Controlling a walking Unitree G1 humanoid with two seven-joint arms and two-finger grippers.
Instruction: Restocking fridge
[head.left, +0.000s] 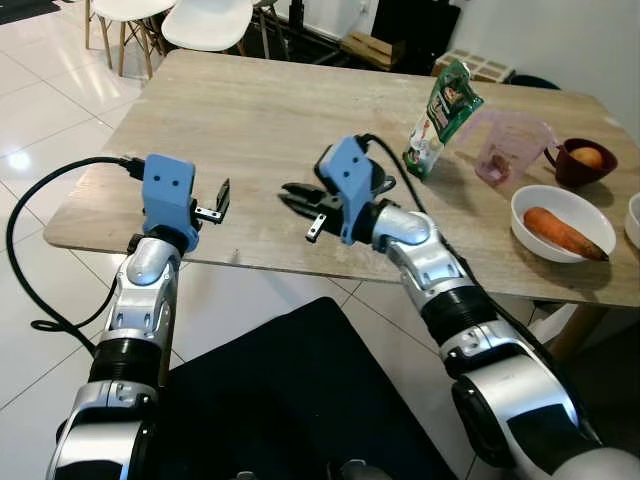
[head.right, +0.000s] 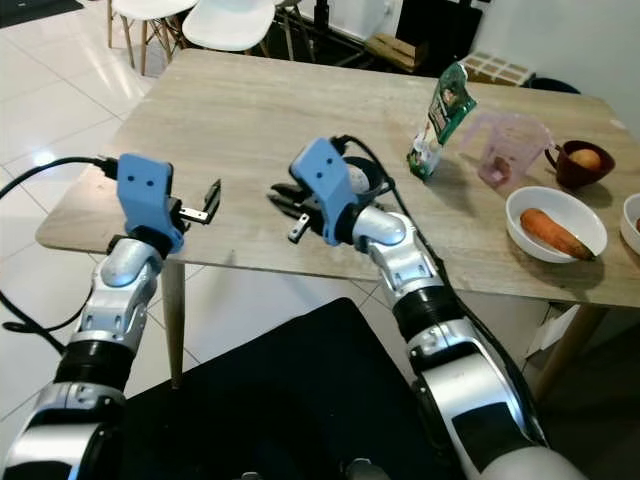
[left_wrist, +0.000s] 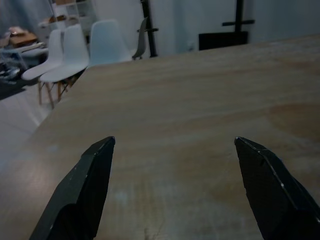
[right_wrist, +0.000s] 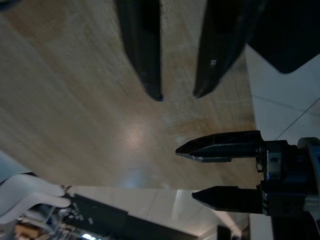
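Over the near edge of a pale wooden table (head.left: 260, 120), left gripper (head.left: 222, 200) and right gripper (head.left: 300, 205) hover parted, empty; white chairs (head.left: 205, 22) and tiled floor (head.left: 40, 90) beyond.

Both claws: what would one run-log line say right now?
left claw: open, over table | right claw: open, empty | carrot: in white bowl

Head views bright, evenly lit, sharp; white glare patches on floor tiles (head.left: 20, 160). Soft shadows under table (head.left: 250, 120) edge and beside bowl (head.left: 560, 225). Left wrist view dim, bluish, soft; background out of focus. Right wrist view dark, fingers (right_wrist: 142, 45) blurred, pale sheen spot on tabletop.
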